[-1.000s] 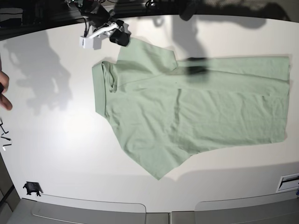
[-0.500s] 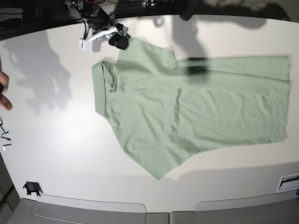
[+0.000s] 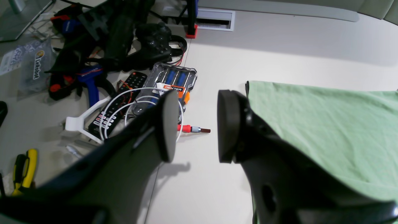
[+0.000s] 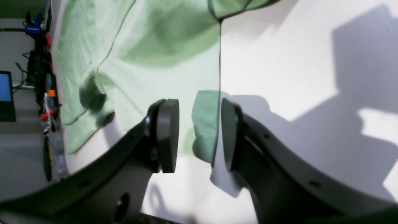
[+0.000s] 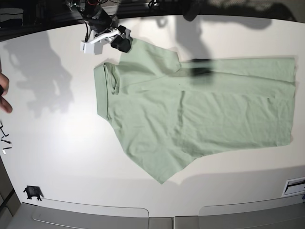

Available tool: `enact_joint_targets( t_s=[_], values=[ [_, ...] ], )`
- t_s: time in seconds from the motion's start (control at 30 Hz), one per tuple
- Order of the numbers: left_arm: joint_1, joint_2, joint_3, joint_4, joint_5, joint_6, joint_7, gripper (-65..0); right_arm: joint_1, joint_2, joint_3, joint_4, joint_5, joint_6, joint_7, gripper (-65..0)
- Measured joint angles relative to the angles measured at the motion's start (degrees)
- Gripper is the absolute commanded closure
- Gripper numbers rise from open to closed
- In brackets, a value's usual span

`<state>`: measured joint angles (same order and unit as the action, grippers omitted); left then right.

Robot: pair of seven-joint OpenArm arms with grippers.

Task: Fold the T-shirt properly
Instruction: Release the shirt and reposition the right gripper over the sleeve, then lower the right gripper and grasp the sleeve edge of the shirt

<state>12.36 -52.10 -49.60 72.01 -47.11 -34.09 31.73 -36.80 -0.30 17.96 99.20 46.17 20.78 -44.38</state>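
The pale mint-green T-shirt (image 5: 200, 114) lies flat on the white table (image 5: 57, 143), collar band to the left and hem to the right. My right gripper (image 5: 120, 42) is at the upper sleeve's corner. In the right wrist view its jaws (image 4: 199, 133) stand apart on either side of the sleeve edge (image 4: 205, 124), with the fabric flat on the table below the pads, not pinched. My left gripper (image 3: 196, 124) hangs open and empty over bare table beside a hem corner of the T-shirt (image 3: 326, 124).
Off the table's side lie a screwdriver case (image 3: 174, 84), a remote (image 3: 124, 93), a white cable, a game controller (image 3: 155, 43) and a yellow-handled tool (image 3: 25, 165). A vent slot (image 5: 293, 186) sits in the table. A hand (image 5: 4, 95) shows at the left edge.
My right gripper has shifted slightly at the sleeve corner. The T-shirt lies as before.
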Motion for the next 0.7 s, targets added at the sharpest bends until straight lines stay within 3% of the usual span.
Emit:
enact_joint_targets(
  t_s=[0.3,0.7],
  values=[
    [0.0,0.0,0.0,0.0,0.0,0.0,0.0,-19.4,0.0,0.1,-7.1,0.0,-0.3,-0.2,0.1,-21.2],
    [0.0,0.0,0.0,0.0,0.0,0.0,0.0,-19.4,0.0,0.1,-7.6,-0.1,-0.7,-0.3,0.4,0.0]
  ],
)
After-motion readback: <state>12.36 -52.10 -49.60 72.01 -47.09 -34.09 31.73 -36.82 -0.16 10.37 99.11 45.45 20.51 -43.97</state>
